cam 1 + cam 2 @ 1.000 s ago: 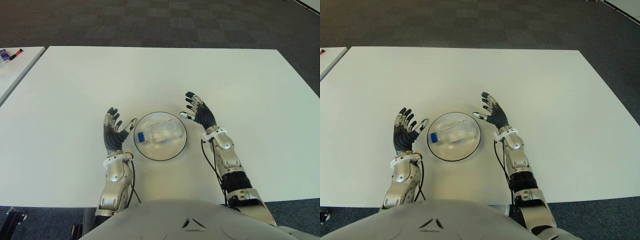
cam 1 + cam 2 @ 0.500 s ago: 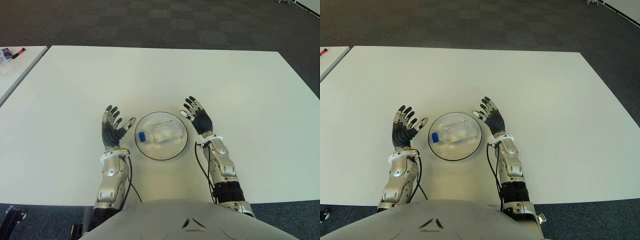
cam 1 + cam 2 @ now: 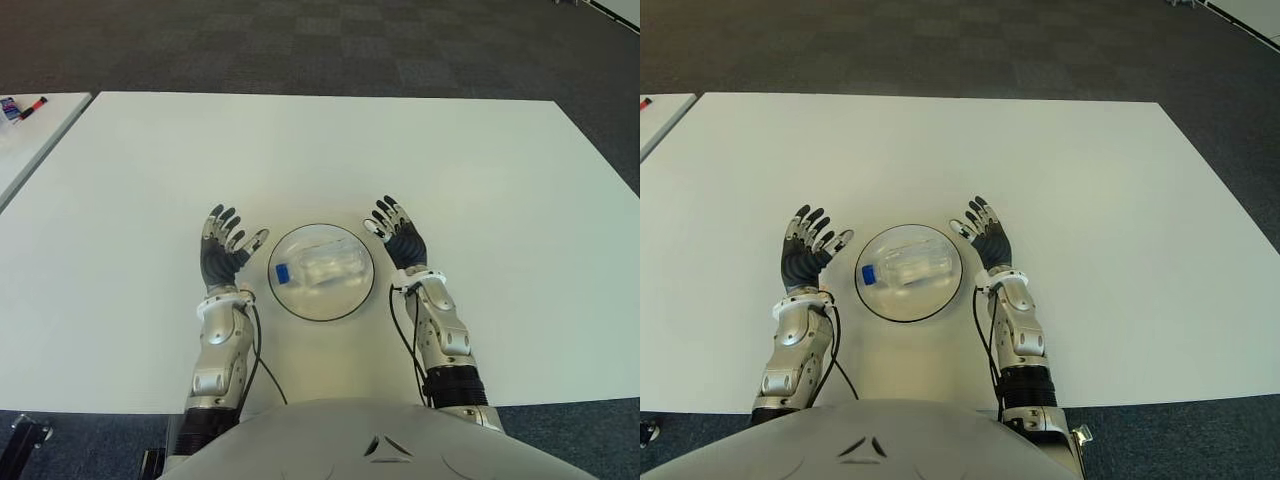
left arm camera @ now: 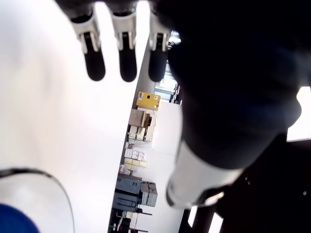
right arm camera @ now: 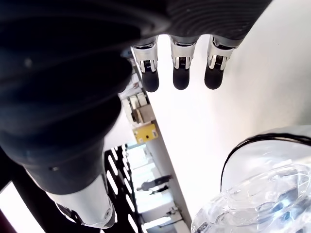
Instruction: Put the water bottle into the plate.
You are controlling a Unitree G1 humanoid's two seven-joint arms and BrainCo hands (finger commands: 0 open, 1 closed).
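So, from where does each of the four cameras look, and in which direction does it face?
Left eye view: on the head, facing forward and down at the table; shows left hand, right hand, both forearms, the chest.
Right eye view: beside it, same scene: bottle lying in the plate between the open hands.
Left wrist view: on the left wrist, looking along its own open fingers.
Right wrist view: on the right wrist, looking along its own fingers.
Both wrist views share the plate rim.

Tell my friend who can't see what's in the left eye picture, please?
A clear water bottle with a blue cap lies on its side in a round plate on a white table. The robot's left hand is just left of the plate and its right hand just right, both open with fingers spread, holding nothing.
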